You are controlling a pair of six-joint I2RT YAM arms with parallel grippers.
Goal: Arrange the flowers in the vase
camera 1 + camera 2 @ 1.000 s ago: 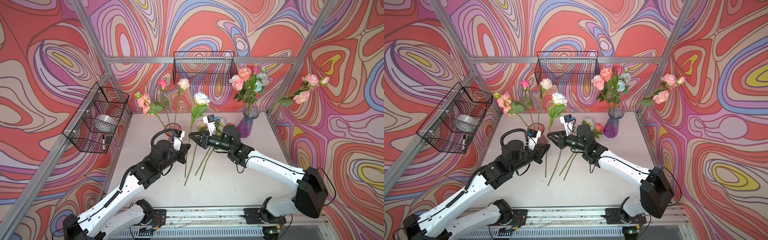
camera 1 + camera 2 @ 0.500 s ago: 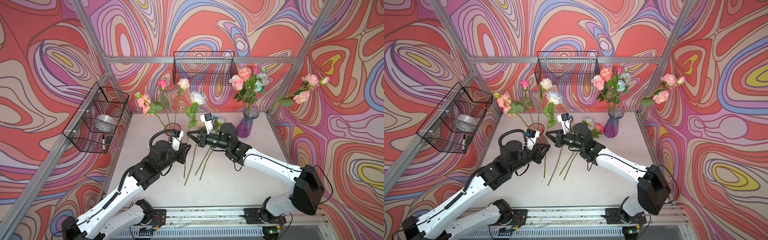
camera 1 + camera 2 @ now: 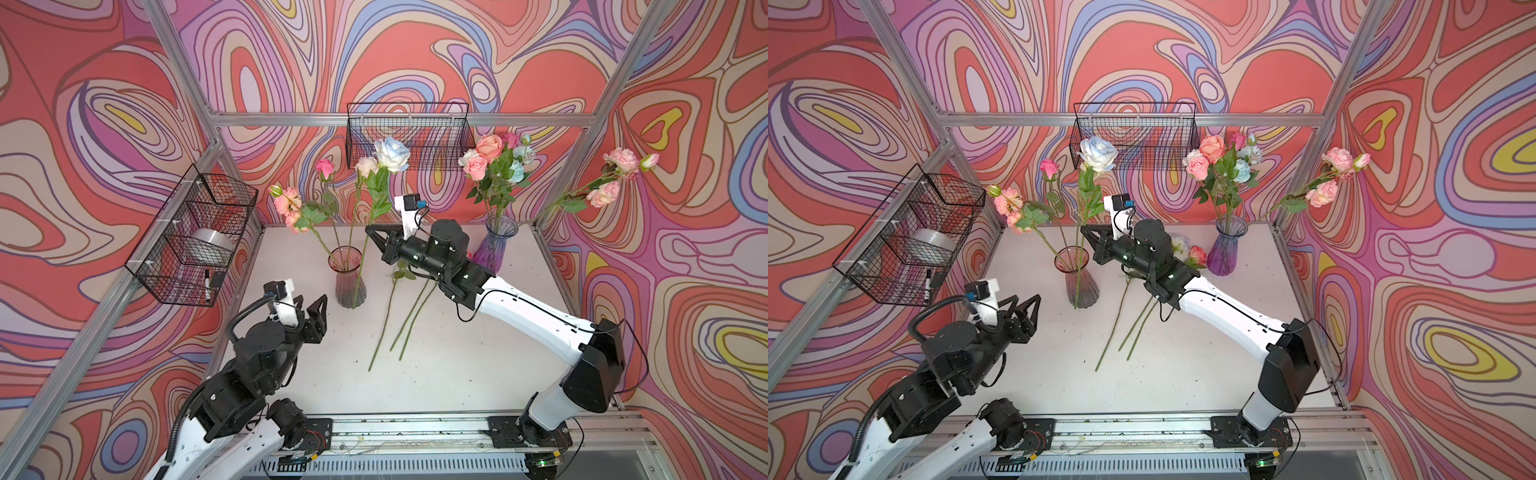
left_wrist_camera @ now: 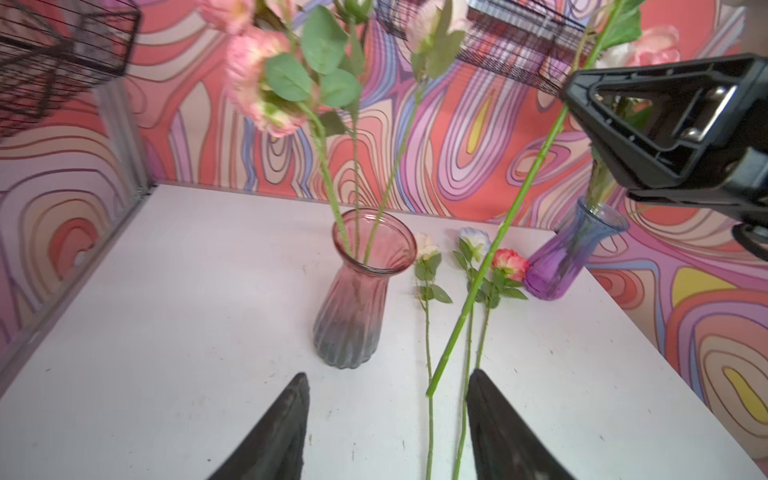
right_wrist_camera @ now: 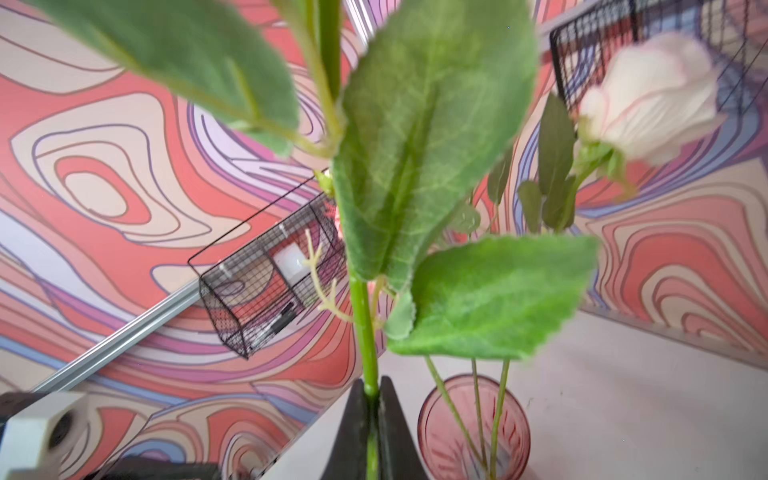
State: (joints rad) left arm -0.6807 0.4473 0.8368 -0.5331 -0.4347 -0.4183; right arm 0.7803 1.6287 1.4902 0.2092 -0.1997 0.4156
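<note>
1. The right tool [image 3: 371,230] sits just above the middle in both top views, pressed together on the green stem of a pale blue-white rose [image 3: 391,154]. The right wrist view shows the stem pinched between its fingertips [image 5: 351,424].
2. The held rose stands nearly upright, with its bloom at upper centre in front of the back wire basket [image 3: 440,137]. In the top views the free lower end of the stem crosses in front of the pink vase [image 3: 350,278]. The left wrist view shows it beside that vase, outside the mouth.
3. The pink vase stands upright at centre left of the tabletop [image 3: 457,374] and holds three stems: a pink cluster, a magenta bloom and a cream one.
4. The purple vase [image 3: 494,249] stands at the upper right of the tabletop and holds a bunch of pink, coral and pale blue blooms.
5. Three loose flowers [image 3: 399,316] lie flat between the two vases, their stems running toward lower centre. In this top view the right arm covers their heads.
6. The left tool [image 3: 311,303], at lower left, is spread and empty. It sits apart from the pink vase and points toward it.
</note>
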